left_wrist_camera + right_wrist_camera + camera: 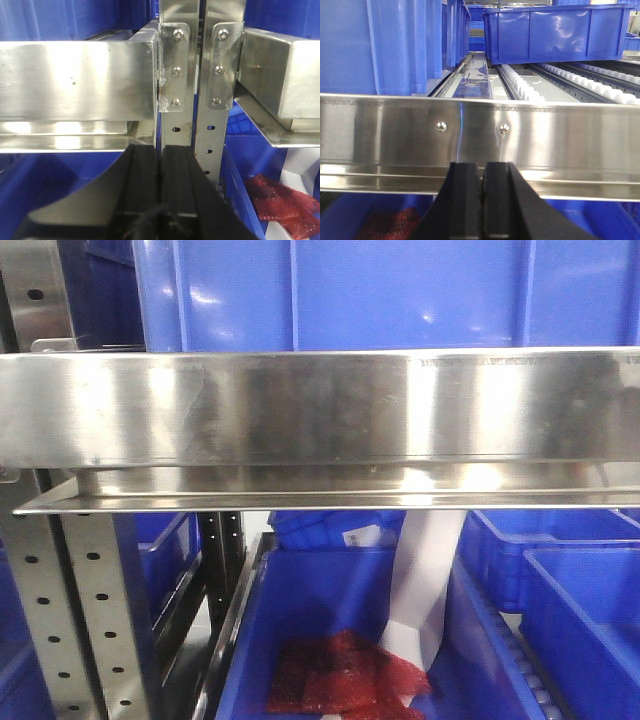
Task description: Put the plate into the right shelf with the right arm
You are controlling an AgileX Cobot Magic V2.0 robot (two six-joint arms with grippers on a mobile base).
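Plate: not visible in any of the three views, so impossible to say where it sits now. No plate between the fingers of either arm, none on the roller lanes, none in the bins below.

Largest first: steel shelf rail [320,405] filling the front view from side to side, with a big blue bin [350,290] standing on the level above it. Below the rail, another blue bin [330,630] holding red mesh bags [345,675] and a white paper strip [425,580] hanging down into it. In the right wrist view, same kind of rail [480,135] very close ahead, and behind it white roller lanes [520,85] with a blue bin [555,32] further back; part of the lane in front of that bin looks free. In the left wrist view, two perforated steel posts [192,100] bolted side by side between two rails.

Right end effector [483,200]: fingers pressed together, nothing between them, pointing at the rail. Left end effector [160,195]: also clenched and empty, facing the posts.

Judging progress: either placing already finished and out of sight, or picking not begun; cannot be decided from these views. No proof here of a plate on the right shelf.
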